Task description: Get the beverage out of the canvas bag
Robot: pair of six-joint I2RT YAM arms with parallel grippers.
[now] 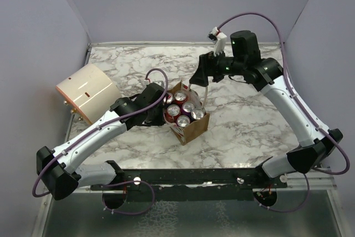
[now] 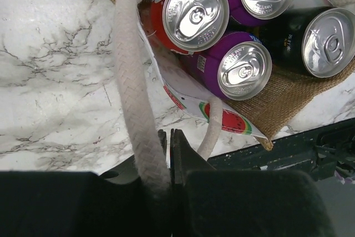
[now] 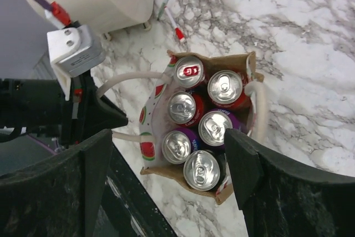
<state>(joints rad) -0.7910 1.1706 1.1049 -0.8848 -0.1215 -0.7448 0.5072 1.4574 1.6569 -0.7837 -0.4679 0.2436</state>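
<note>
Your left gripper [image 2: 166, 144] is pinching one white rope handle [image 2: 132, 76] of the bag [image 1: 195, 130], clamped tight on it. Your right gripper [image 3: 169, 154] is hovering, spread wide, above the six cans [image 3: 224, 88], which are standing upright inside the bag on the marble table [image 1: 255, 126].

The worktop [image 1: 249, 120] is white marble with grey veins. A brown canvas bag [image 1: 195, 129] stands upright on it near the middle, its mouth facing up. A cream cylinder [image 1: 86, 92] lies on its side at the left edge. Two thin sticks [image 3: 173, 23], one red-tipped, lie just beside the cylinder, towards the bag.
</note>
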